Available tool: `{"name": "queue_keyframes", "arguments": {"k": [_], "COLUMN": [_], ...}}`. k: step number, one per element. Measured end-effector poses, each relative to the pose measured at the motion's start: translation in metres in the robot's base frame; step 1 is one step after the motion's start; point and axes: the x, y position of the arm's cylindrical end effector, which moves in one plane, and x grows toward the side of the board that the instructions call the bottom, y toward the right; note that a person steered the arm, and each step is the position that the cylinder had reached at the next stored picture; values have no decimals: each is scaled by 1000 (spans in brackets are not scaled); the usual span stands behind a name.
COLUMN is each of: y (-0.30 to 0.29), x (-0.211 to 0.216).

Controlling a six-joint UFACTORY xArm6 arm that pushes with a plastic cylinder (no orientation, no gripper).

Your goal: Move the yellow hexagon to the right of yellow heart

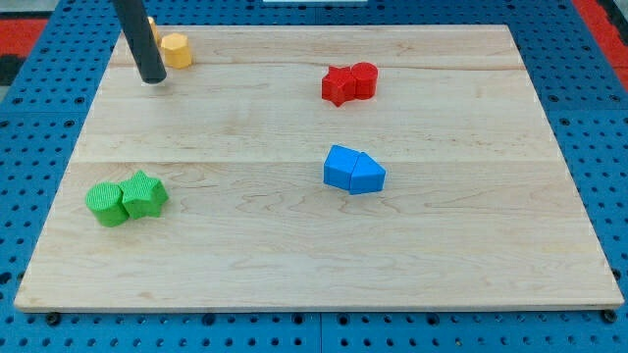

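Tool tip (153, 78) — bare, holding nothing — rests just left of the yellow hexagon (176, 50); yellow heart (152, 24) mostly hidden behind it. Next: nudge hexagon rightward.

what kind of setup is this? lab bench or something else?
Most likely a lab tabletop pushing rig. A wooden board lies on a blue perforated base, with small coloured blocks in pairs, such as the red pair and the blue pair. My tip rests just left of the yellow hexagon.

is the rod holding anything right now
Nothing is held. My tip rests on the board just left of the yellow hexagon, apparently not touching it.
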Motion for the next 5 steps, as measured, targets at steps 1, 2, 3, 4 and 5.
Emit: {"name": "queue_keyframes", "arguments": {"k": [1, 2, 3, 4, 5], "y": [8, 9, 9, 9, 13], "x": [-10, -28, -52, -62, -62]}}
